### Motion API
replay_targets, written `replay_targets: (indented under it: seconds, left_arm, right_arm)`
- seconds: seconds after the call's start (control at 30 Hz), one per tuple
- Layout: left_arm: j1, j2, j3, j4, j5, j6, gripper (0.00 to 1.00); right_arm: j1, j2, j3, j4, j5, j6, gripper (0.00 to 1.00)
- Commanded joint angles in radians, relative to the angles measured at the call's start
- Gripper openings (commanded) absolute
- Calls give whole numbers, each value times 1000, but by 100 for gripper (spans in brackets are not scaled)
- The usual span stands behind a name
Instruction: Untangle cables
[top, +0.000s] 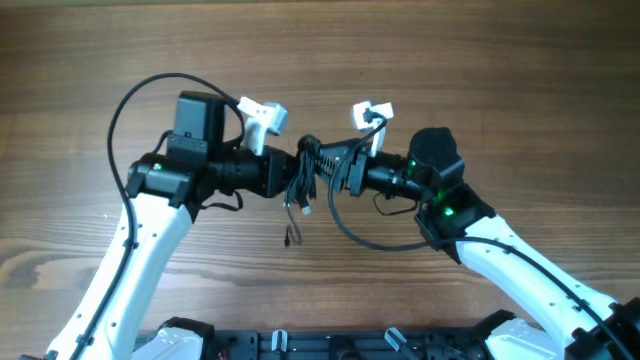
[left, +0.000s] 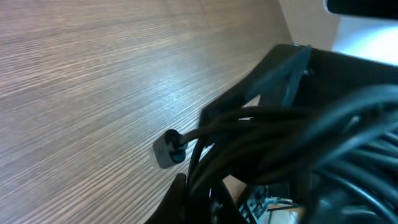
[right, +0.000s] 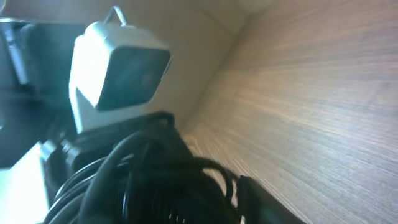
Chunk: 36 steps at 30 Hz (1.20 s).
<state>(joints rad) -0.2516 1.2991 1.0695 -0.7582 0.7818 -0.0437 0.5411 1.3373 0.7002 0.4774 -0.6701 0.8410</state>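
Cable bundle hung between my two claws, clear of the counter

The cables (top: 302, 190) are thin, light and limp. They will sag and snag rather than slide, and the tiny plug (left: 166, 149) catches in loops, so I'd take a single strand just behind a plug, not the knot. My left claw (top: 295, 172) is pressed together on the bundle's left side, with cords crowding right against its fingers. My right claw (top: 325, 168) sits against the bundle's right side. Its jaws are buried in cord, so I cannot tell whether it pinches. Loose ends dangle toward the counter (top: 500, 80).
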Motion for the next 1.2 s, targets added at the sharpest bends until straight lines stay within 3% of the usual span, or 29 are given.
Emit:
replay_targets:
  seconds: [0.0, 0.03, 0.27, 0.4, 0.57, 0.6, 0.67, 0.73, 0.8, 0.9, 1.17]
  left_arm:
    - [-13, 6, 4, -16, -17, 2, 4]
    - [-5, 6, 4, -17, -17, 3, 4]
    - [131, 0, 4, -17, -76, 2, 4]
    - [174, 0, 4, -16, -77, 2, 4]
    - [178, 1, 4, -5, -77, 14, 4]
    - [178, 1, 4, 7, -77, 25, 4]
    - [178, 1, 4, 36, -77, 63, 4]
    - [178, 1, 4, 72, -77, 57, 4]
    - [178, 1, 4, 119, -118, -71, 4]
    - [177, 1, 4, 138, -268, -367, 4]
    - [177, 1, 4, 134, -312, -600, 4]
  right_arm:
    - [-1, 8, 15, -63, 203, 30, 9]
    - [-5, 8, 15, -108, 236, 25, 5]
    - [-122, 7, 15, -536, 427, -6, 5]
    - [-175, 7, 15, -610, 431, -63, 8]
    - [-209, 7, 15, -587, 373, -119, 76]
    - [-209, 7, 15, -561, 302, -146, 78]
    - [-207, 7, 15, -441, 39, -193, 77]
    - [-200, 7, 15, -333, -138, -195, 63]
    - [-176, 7, 15, -286, -202, -195, 64]
    - [-100, 8, 15, -287, -188, -256, 73]
    - [164, 10, 15, -283, 294, -320, 69]
